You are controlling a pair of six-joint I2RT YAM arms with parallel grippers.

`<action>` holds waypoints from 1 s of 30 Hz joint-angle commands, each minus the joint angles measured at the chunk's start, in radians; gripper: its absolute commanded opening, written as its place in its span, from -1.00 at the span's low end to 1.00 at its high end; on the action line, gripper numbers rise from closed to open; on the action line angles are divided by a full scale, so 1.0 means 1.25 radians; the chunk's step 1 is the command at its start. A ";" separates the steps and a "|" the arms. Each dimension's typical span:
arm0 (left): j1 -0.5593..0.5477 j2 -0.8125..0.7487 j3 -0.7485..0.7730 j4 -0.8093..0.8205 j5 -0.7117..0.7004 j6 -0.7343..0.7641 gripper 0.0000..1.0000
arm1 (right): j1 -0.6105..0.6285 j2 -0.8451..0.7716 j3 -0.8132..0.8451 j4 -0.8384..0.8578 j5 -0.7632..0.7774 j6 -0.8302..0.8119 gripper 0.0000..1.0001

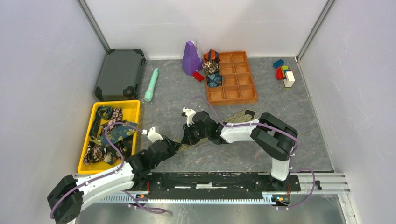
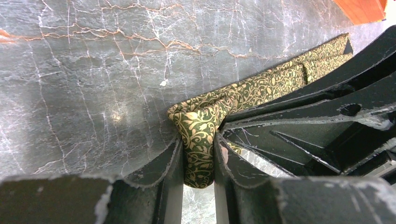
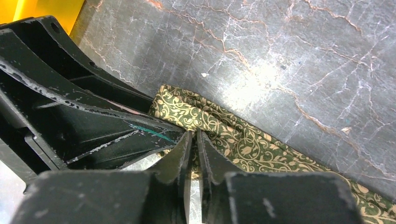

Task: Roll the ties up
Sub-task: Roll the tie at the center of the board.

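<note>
Left wrist: left claw (image 2: 198, 140) pinches folded, vine-patterned tie (image 2: 261, 88).

The tie (image 2: 261, 88) at the left end effector (image 2: 198, 140) is olive green with a gold leafy vine pattern. Both it and the right end effector (image 3: 194, 135) are black, scuffed pale. The worktop (image 2: 84, 70) beneath is dark grey marble, veined white and rust. Left of the left end effector, a yellow tray (image 1: 133, 107) holds navy-and-yellow and dark floral ties (image 1: 112, 135).

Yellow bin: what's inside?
Loose, unrolled ties in a tangled heap fill the yellow bin: floral, dark and blue-patterned. Their count cannot be told; upper ones cover those below and most of the bin floor.
</note>
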 commanded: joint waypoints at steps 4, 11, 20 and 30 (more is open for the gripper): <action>0.002 0.024 0.056 -0.106 -0.014 -0.008 -0.51 | -0.001 -0.029 0.087 -0.130 0.008 -0.043 -0.34; 0.002 0.094 0.137 -0.180 -0.002 0.021 -0.53 | -0.002 -0.070 0.093 -0.187 0.041 -0.047 -0.14; 0.000 0.134 0.190 -0.234 -0.002 0.034 -0.55 | 0.003 -0.075 0.050 -0.159 0.046 -0.018 -0.30; -0.002 0.113 0.250 -0.343 -0.009 0.053 -0.58 | 0.038 -0.005 0.085 -0.132 0.036 0.006 -0.52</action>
